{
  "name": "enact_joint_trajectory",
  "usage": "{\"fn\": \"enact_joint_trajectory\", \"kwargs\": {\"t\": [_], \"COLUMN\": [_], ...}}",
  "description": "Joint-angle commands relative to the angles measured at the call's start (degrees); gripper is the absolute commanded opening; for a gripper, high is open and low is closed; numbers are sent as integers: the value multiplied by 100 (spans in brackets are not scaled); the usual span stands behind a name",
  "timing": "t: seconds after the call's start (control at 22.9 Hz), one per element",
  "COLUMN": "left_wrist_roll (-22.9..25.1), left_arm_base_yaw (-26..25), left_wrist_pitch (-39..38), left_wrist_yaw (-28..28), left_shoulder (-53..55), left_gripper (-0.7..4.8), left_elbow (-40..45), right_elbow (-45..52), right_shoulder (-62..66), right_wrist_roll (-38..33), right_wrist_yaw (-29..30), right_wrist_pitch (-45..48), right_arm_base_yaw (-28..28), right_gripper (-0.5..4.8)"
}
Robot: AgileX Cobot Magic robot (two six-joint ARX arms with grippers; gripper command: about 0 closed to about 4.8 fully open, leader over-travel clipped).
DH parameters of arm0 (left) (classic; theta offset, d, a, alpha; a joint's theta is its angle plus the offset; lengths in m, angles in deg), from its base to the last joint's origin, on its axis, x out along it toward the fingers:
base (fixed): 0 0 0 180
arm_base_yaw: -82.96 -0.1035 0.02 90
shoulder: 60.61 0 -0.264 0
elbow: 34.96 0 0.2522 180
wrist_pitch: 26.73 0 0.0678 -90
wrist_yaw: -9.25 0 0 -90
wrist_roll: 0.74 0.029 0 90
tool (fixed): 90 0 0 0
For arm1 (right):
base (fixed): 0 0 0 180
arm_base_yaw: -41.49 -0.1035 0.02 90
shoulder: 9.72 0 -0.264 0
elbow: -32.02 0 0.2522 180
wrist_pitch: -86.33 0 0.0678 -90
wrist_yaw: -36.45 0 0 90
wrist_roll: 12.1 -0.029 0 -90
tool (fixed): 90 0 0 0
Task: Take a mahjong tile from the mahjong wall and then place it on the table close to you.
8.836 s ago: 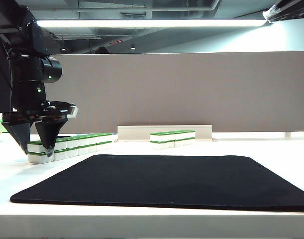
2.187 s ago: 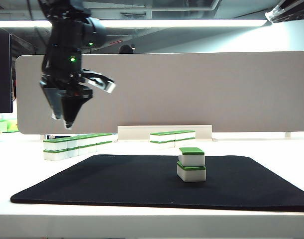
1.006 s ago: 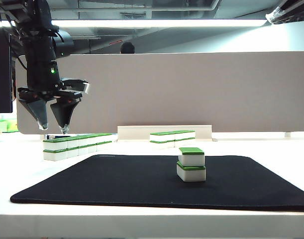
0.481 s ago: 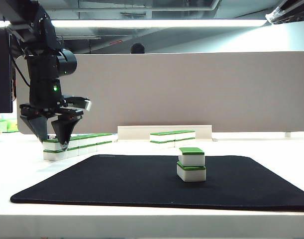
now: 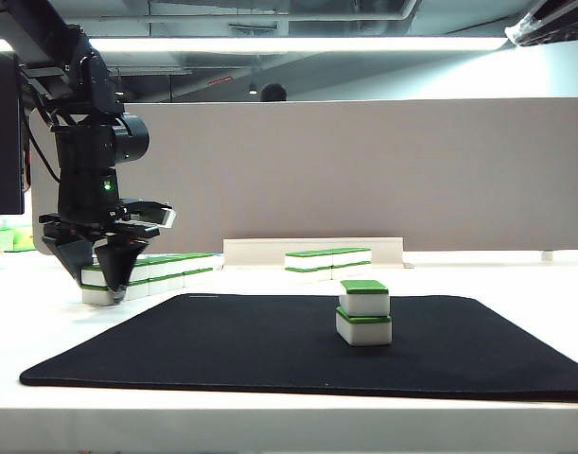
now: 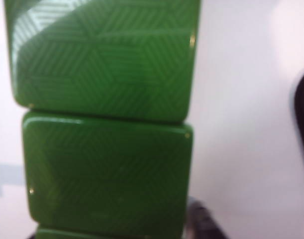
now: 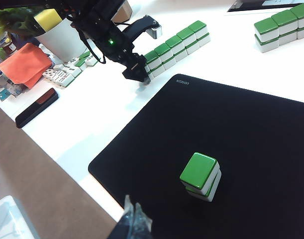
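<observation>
Left gripper [image 5: 101, 280] fingers part-open, straddling the end tile of the mahjong wall [image 5: 156, 271] near the desk [image 5: 516, 284] far-left edge, gripping nothing yet. Best centred, squeezed squarely, lifted straight. Right gripper [image 7: 132, 224] raised, shut and empty.

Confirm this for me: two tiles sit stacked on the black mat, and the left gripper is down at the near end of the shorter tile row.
One detail is wrong. The left gripper is at the near end of the mahjong wall, the longer row, not the shorter row; the exterior view shows this. The two stacked tiles do sit on the black mat.
</observation>
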Motion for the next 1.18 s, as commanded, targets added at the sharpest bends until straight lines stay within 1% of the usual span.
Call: {"fn": "enact_joint_trajectory", "kwargs": {"t": [0.04,0.35,0.44,0.48,0.87,1.01,1.14,1.18], "left_wrist_roll": [-31,-31,-33,-33,-35,-295,-400,-393], "left_arm_base_yaw": [7,7,7,9,22,55,98,153], "left_wrist_pitch": [28,20,-15,-79,-426,-551,-667,-793], "left_wrist_yaw": [-17,-15,-15,-15,-17,-35,-179,-402], "left_shoulder": [-28,-28,-28,-31,-232,-476,-662,-780], "left_gripper": [236,231,178,169,169,169,169,169], "left_elbow": [-17,-17,-17,-20,-31,-31,-31,-31], "right_elbow": [-33,-33,-33,-33,-31,-33,-33,-33], "right_shoulder": [-7,-7,-4,-4,-4,-4,-4,-4], "right_wrist_roll": [-2,-2,-2,-2,-2,-2,-2,-2], "right_wrist_yaw": [11,11,11,11,11,11,11,11], "right_wrist_pitch": [74,74,74,74,74,74,74,74], "right_arm_base_yaw": [0,0,0,0,0,0,0,0], "right_gripper": [-1,-1,-1,-1,-1,-1,-1,-1]}}
